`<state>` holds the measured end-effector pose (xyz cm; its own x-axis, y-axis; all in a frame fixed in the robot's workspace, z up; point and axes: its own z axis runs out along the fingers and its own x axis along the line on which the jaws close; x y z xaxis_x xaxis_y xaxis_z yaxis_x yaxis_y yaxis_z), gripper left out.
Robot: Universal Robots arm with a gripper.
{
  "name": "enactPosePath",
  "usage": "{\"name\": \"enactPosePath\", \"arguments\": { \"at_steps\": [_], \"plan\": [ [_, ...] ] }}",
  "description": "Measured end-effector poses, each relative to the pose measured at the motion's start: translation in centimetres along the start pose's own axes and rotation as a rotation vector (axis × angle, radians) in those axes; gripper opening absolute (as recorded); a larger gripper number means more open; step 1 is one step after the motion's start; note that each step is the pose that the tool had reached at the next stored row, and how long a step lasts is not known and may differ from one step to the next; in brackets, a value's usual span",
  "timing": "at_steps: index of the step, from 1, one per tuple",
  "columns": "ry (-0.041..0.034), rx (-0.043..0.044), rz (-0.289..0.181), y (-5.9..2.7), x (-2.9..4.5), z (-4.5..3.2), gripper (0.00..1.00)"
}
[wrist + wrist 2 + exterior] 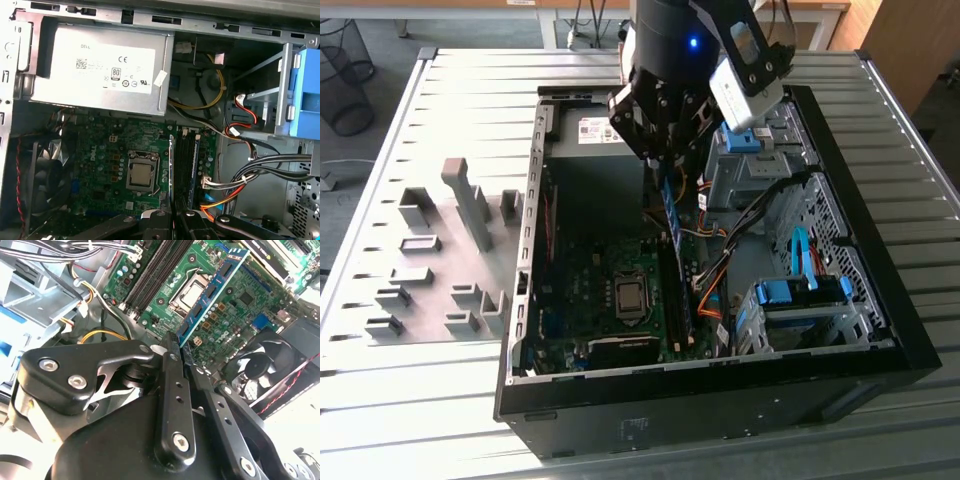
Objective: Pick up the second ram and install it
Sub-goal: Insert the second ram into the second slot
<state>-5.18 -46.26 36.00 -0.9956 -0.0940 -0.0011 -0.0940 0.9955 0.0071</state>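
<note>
While the open computer case [880, 330] lies on the slatted tabletop [380, 400], the second ram [212, 292] is held edge-down above the motherboard [100, 150], pinched at one end by the closed jaws of the gripper [175, 347]. Its long axis is seen running away from the jaws, parallel to the dark memory slots [186, 165] beside the processor socket [141, 174]. A thin blue board carrying a row of small dark chips is shown.

We are seeing the second ram [212, 292], a thin blue board stick carrying a row of dark chips, hanging clear above the green motherboard; in the exterior view it [671, 212] is standing on edge, steeply tilted, over the open case.
</note>
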Motion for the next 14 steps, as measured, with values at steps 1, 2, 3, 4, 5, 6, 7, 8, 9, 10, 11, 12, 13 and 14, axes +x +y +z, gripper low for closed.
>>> {"name": "enactPosePath", "arguments": {
  "at_steps": [1,2,3,4,5,6,7,8,9,10,11,12,13,14],
  "plan": [
    [0.0000,0.0000,0.000,-0.01,-0.08,0.01,0.14],
    [-0.0001,-0.0002,0.001,-0.02,-0.23,0.04,0.14],
    [-0.0001,-0.0001,0.002,-0.04,-0.41,0.08,0.14],
    [0.0000,0.0000,0.003,-0.05,-0.57,0.11,0.14],
    [-0.0001,0.0000,0.005,-0.06,-0.70,0.16,0.14],
    [0.0000,0.0001,0.011,-0.07,-0.76,0.21,0.14],
    [-0.0001,0.0000,0.019,-0.07,-0.78,0.28,0.14],
    [-0.0002,0.0001,0.030,-0.07,-0.78,0.33,0.14],
    [-0.0003,0.0000,0.042,-0.07,-0.79,0.40,0.14],
    [-0.0004,0.0000,0.053,-0.07,-0.80,0.49,0.14],
    [-0.0005,-0.0002,0.059,-0.07,-0.81,0.60,0.14],
    [-0.0006,-0.0014,0.059,-0.07,-0.82,0.68,0.14],
    [-0.0006,-0.0014,0.059,-0.07,-0.83,0.81,0.14],
    [-0.0005,-0.0014,0.059,-0.08,-0.83,0.98,0.14]
  ]
}}
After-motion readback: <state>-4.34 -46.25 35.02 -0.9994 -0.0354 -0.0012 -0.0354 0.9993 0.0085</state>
